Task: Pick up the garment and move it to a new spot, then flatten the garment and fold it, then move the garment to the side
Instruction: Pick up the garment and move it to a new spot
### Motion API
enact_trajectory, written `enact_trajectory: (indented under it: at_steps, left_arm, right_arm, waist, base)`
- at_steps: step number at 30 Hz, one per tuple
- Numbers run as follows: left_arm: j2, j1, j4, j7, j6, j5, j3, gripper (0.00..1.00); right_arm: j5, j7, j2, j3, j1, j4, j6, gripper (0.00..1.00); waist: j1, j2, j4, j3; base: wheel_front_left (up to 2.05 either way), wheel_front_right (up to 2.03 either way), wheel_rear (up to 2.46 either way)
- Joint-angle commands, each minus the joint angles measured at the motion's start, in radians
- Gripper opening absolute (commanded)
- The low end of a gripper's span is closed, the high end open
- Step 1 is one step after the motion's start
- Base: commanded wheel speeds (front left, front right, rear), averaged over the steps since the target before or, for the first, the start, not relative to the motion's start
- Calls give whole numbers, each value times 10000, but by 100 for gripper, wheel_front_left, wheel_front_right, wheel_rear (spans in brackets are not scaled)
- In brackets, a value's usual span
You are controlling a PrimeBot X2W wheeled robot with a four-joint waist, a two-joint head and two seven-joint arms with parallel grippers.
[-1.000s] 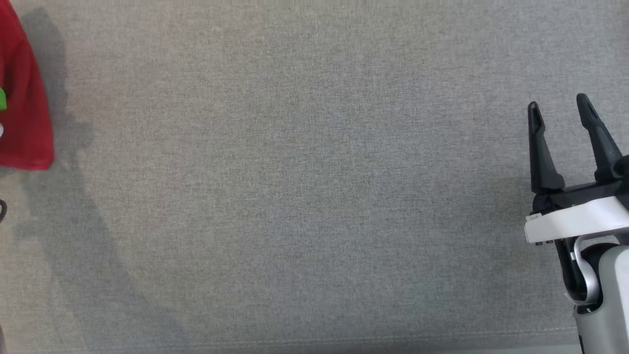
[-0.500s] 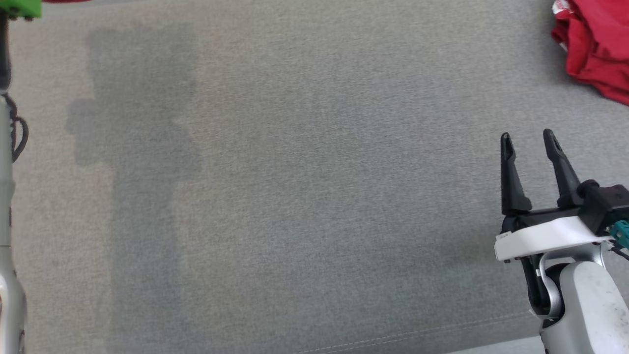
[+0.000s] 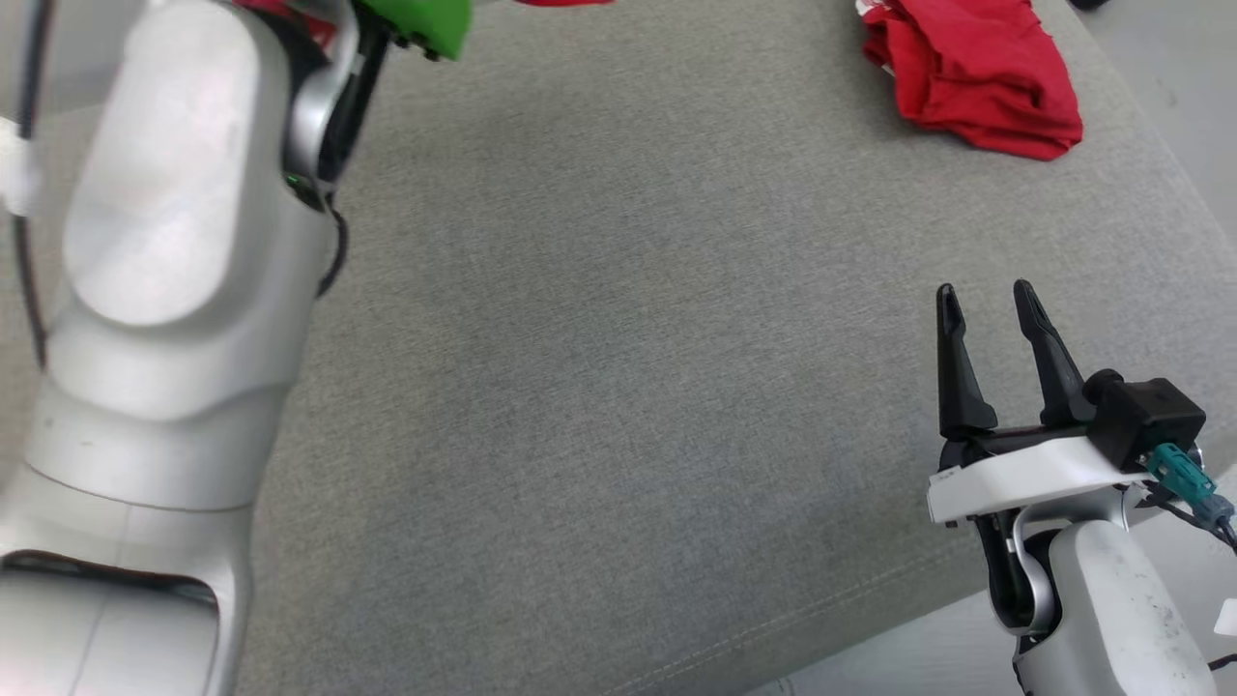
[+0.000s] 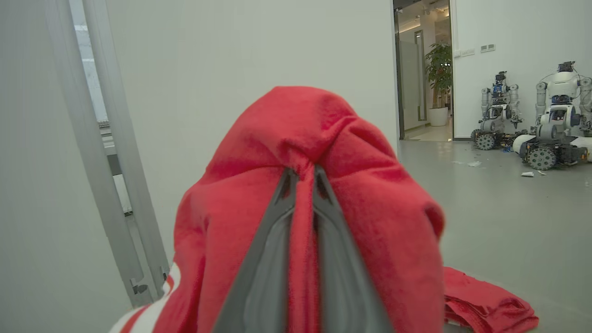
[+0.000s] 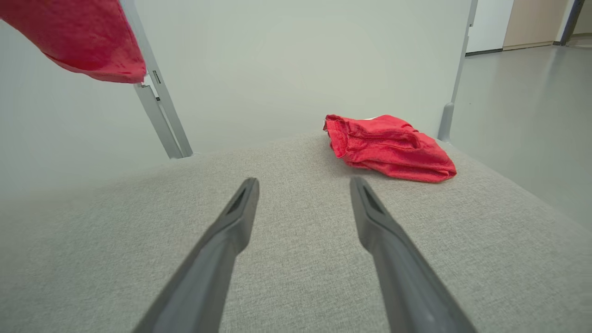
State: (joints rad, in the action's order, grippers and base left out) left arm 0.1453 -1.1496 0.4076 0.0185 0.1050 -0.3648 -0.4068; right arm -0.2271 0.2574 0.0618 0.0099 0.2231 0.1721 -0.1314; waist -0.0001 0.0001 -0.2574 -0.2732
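presently the garment is held bunched in the left gripper, pinched narrow on a fold, aloft at the head frame's upper left; its long axis cannot be judged. bare grey cushion lies toward frame centre, below it. the right gripper is spread wide and empty, lower right. a second red garment is noted upper right.

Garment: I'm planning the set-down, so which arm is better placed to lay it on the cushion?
Left: the left pincer is shut on the garment, clear of the cushion; the right pincer is open and empty.
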Motion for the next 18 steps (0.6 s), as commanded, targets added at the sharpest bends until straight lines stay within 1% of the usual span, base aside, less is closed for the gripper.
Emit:
enact_trajectory:
  at_steps: [1, 5, 10, 14, 16, 18]
  left_arm:
    - [-84, 297, -23, 7, -21, 52, -122, 0]
    - [-431, 998, 156, 171, -8, -132, -557, 0]
    - [-615, 2214, 750, 559, -204, -409, -782, 0]
    - [-641, 3171, 1292, 967, -467, -436, -863, 0]
    - [-712, 3641, 1507, 1112, -522, -495, -994, 0]
    - [-775, 4003, 1705, 1261, -488, -599, -1131, 0]
  right_arm:
    - [-48, 79, -46, 26, 127, 59, 16, 100]
    - [-153, 78, -89, 91, 179, 54, 16, 100]
    - [-230, 84, -103, 132, 248, -40, 16, 100]
    - [-288, 82, -112, 113, 242, -78, 16, 100]
    - [-309, 80, -111, 132, 216, -57, 16, 100]
    - [-317, 78, -109, 162, 185, -31, 16, 100]
  waist:
    - [1, -1, -380, -133]
    - [1, -1, -475, -257]
    - [1, -1, -501, -379]
    - [1, -1, -390, -439]
    - [1, -1, -281, -429]
    - [1, -1, -169, -401]
  base:
    - [0, 0, 0]
    - [0, 0, 0]
    - [0, 0, 0]
    - [0, 0, 0]
    - [0, 0, 0]
    - [0, 0, 0]
